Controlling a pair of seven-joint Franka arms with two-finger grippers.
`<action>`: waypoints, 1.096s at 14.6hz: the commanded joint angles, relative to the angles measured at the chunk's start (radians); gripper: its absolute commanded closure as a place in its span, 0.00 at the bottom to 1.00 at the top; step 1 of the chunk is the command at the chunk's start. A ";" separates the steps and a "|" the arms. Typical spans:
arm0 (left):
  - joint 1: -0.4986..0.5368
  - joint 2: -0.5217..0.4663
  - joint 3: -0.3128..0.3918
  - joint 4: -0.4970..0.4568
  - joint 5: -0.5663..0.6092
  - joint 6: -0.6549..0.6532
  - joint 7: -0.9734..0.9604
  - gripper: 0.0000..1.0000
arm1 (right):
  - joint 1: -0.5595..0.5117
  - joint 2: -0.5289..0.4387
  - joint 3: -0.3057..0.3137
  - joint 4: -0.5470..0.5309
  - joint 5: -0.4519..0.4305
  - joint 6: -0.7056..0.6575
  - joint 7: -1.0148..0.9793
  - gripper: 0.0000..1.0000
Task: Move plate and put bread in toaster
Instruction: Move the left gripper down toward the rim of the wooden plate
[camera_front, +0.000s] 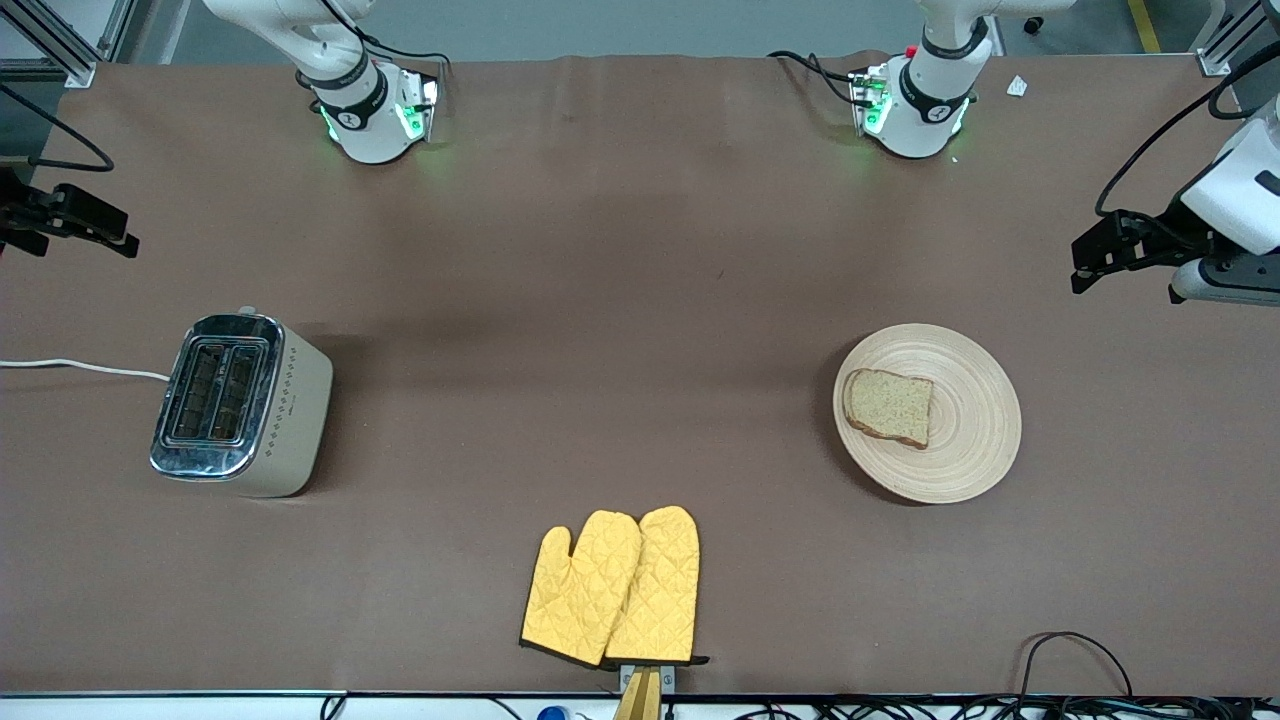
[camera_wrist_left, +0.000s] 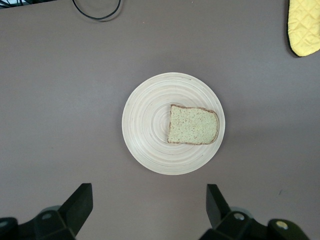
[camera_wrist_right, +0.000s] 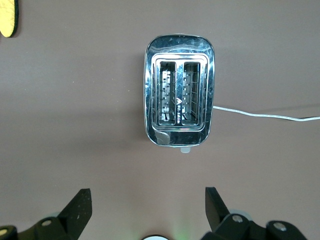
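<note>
Brown cloth-covered surface (camera_front: 620, 300) spans the whole front view, both arm bases standing along its upper edge. Plate (camera_front: 975, 420), light tan wood with concentric grooves, lies flat toward the left arm's end of the surface, directly under the left pincer's camera and nearer to the front camera than the left pincer (camera_front: 1100, 255), which hangs in the air over bare cloth at that end. In the left wrist view the plate (camera_wrist_left: 150, 130) sits centred past the fingertips (camera_wrist_left: 82, 197), clear of them. Left pincer (camera_wrist_left: 149, 200): fingers spread wide apart, holding nothing. Toaster (camera_front: 245, 405), beige body with chrome top and two open slots, stands upright toward the right arm's end, white cord (camera_front: 80, 367) trailing off the edge of the front view. Right pincer (camera_front: 85, 225) hangs in the air over cloth at that end; the toaster is nearer to the front camera than it. Right wrist view looks straight down on the toaster (camera_wrist_right: 179, 50), both slots empty. Right pincer (camera_wrist_right: 149, 202): fingers spread wide apart, holding nothing. Pair of yellow quilted oven mitts (camera_front: 615, 590) lies overlapped at the surface edge nearest the front camera, between the two pincers' ends and well apart from both. Bread (camera_front: 890, 405), one speckled brown slice, lies flat on the plate, off-centre toward the toaster's side; same slice in the left wrist view (camera_wrist_left: 193, 125).
</note>
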 joint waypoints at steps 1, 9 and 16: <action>-0.006 0.009 0.000 0.026 0.003 -0.020 -0.012 0.00 | -0.003 -0.011 0.001 -0.010 0.003 -0.006 0.016 0.00; 0.035 0.075 0.003 0.013 -0.013 -0.049 0.056 0.00 | 0.014 -0.011 0.003 -0.008 0.004 -0.011 0.018 0.00; 0.327 0.377 0.003 0.021 -0.387 -0.034 0.279 0.00 | 0.018 -0.012 0.001 -0.011 0.004 -0.013 0.016 0.00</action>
